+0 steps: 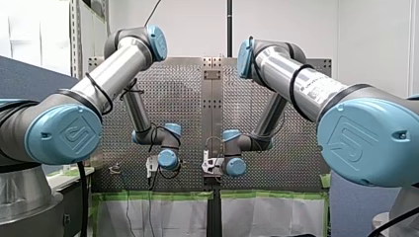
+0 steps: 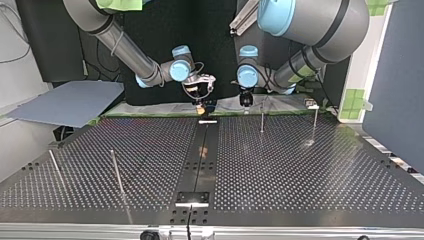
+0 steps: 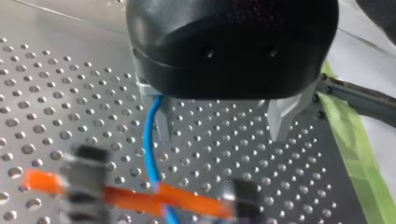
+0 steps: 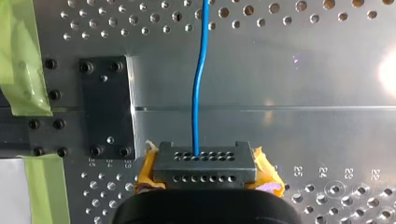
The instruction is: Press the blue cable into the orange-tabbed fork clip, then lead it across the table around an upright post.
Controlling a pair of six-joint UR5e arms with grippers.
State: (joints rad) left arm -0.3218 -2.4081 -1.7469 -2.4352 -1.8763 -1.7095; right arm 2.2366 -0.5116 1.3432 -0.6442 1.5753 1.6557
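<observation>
Arms [image 1: 140, 111] fold down over the table [image 2: 300, 170], left tool [image 3: 219, 126] spread wide beside the blue cable [image 3: 148, 140], right tool [image 4: 204, 159] clamped on the dark block at its end.

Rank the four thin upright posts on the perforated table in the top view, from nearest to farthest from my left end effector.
1. Centre-right post: just beside the left end effector, at the table's far edge.
2. Far-right post: further toward the view's right, same far edge.
3. Inner left post: across the middle, closer to the camera.
4. Outer left post: furthest toward the view's left.
</observation>
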